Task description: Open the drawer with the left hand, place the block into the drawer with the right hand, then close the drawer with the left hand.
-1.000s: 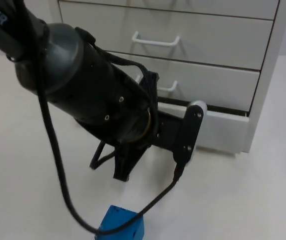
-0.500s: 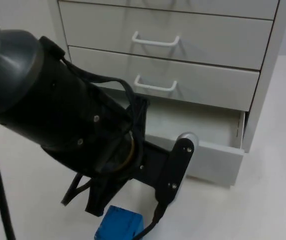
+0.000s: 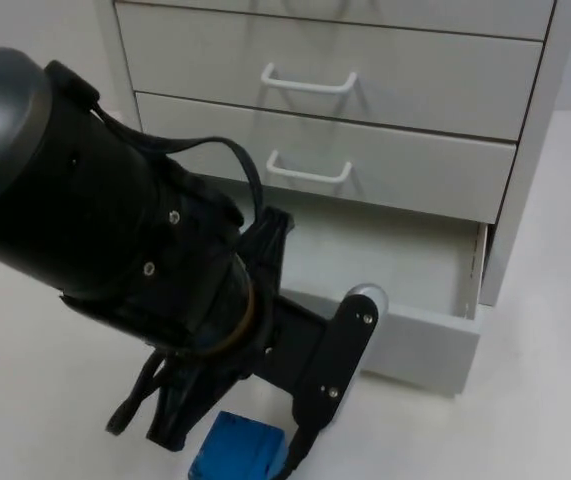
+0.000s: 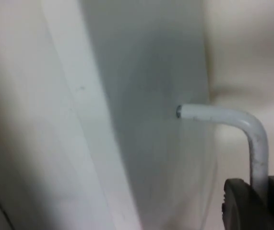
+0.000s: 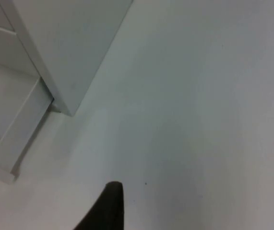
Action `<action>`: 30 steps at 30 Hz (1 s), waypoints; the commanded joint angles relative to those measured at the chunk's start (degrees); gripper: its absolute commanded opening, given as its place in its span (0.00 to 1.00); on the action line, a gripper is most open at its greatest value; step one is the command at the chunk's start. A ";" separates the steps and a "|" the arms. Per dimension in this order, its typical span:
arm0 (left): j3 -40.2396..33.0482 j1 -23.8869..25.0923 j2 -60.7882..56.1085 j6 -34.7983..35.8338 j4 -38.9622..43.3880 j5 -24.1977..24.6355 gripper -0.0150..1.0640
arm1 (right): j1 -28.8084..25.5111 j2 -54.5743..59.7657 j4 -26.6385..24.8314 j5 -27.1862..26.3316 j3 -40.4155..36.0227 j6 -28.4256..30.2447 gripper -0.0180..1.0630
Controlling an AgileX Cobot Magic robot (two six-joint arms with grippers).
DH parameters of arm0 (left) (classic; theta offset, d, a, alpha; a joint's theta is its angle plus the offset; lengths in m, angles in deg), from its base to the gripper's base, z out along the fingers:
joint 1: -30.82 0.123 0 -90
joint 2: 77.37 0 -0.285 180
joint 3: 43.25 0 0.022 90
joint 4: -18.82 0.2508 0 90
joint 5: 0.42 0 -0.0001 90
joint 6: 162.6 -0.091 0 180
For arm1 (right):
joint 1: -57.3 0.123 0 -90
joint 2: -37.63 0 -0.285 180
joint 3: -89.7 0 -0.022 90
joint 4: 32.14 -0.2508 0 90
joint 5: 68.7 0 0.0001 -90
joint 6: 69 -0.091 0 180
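Looking down, you see the white cabinet's bottom drawer (image 3: 435, 335) pulled well out; the visible part of its grey inside holds nothing. Your left gripper (image 4: 257, 199) is clamped on the drawer's white bent-wire handle (image 4: 232, 122). The blue block (image 3: 240, 452) sits on the white table (image 3: 545, 400) just in front of the drawer, beside the left arm. Open table lies right of the cabinet, where your right gripper (image 5: 109, 206) waits; it is wide open.

- Drawer (image 3: 420, 340): pale grey front, white bent handle (image 4: 232, 120).
- Block (image 3: 240, 452): bright blue.
- Left gripper (image 4: 254, 201): black.
- Cabinet (image 3: 385, 80): light grey, white handles.
- Table (image 3: 545, 400): white.
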 commanded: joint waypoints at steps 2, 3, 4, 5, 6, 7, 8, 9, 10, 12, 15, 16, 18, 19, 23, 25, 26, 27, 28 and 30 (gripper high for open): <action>-1.81 -0.49 0.13 -6.39 -5.54 2.49 0.01 | 0.18 0.01 -0.16 -0.39 0.17 -0.10 0.99; -1.81 -0.49 0.13 -7.38 -6.07 2.46 0.01 | 0.18 0.01 -0.16 -0.39 0.17 -0.10 0.99; -1.81 -0.49 0.13 -7.38 -6.07 2.46 0.01 | 0.18 0.01 -0.16 -0.39 0.17 -0.10 0.99; -1.81 -0.49 0.13 -8.15 -6.56 2.36 0.01 | 0.18 0.01 -0.16 -0.39 0.17 -0.10 0.99; -1.81 -0.49 0.13 -8.47 -6.80 2.36 0.01 | 0.18 0.01 -0.16 -0.39 0.17 -0.10 0.99; -1.81 -0.49 0.13 -8.57 -6.80 2.36 0.01 | 0.18 0.01 -0.16 -0.39 0.17 -0.10 0.99; -1.81 -0.49 0.13 -8.70 -6.80 2.36 0.01 | 0.18 0.01 -0.16 -0.39 0.17 -0.10 0.99; -1.81 -0.49 0.13 -8.82 -6.70 2.36 0.01 | 0.18 0.01 -0.16 -0.39 0.17 -0.10 0.99; -1.81 -0.49 0.13 -8.82 -6.70 2.36 0.01 | 0.18 0.01 -0.16 -0.39 0.17 -0.10 0.99; -1.81 -0.49 0.13 -8.82 -6.70 2.36 0.05 | 0.18 0.01 -0.16 -0.39 0.17 -0.10 0.99; -1.81 -0.49 0.13 -8.82 -6.56 2.24 0.15 | 0.18 0.01 -0.16 -0.39 0.17 -0.10 0.99; -1.81 -0.49 0.13 -8.82 -6.05 2.24 0.22 | 0.18 0.01 -0.16 -0.39 0.17 -0.10 0.99; -1.81 -0.49 0.13 -8.82 -5.58 2.24 0.37 | 0.18 0.01 -0.16 -0.39 0.17 -0.10 0.99; -1.81 -0.49 0.13 -8.82 -5.27 2.46 0.44 | 0.18 0.01 -0.16 -0.39 0.17 -0.10 0.99; -1.81 -0.49 -0.27 -8.82 -5.27 2.46 0.57 | 0.18 0.01 -0.16 -0.39 0.17 -0.10 0.99; -1.81 -0.49 -1.53 -8.82 -4.35 2.46 0.58 | 0.18 0.01 -0.16 -0.39 0.17 -0.10 0.99; -1.81 -0.49 -1.53 -8.82 -4.35 2.46 0.58 | 0.18 0.01 -0.16 -0.39 0.17 -0.10 0.99; -1.81 -0.49 -2.27 -8.82 -3.94 2.46 0.58 | 0.18 0.01 -0.16 -0.39 0.17 -0.10 0.99; -1.81 -0.49 -3.08 -8.82 -3.84 2.46 0.58 | 0.18 0.01 -0.16 -0.39 0.17 -0.10 0.99; -1.81 -0.49 -4.61 -8.82 -3.96 2.46 0.58 | 0.18 0.01 -0.16 -0.39 0.17 -0.10 0.99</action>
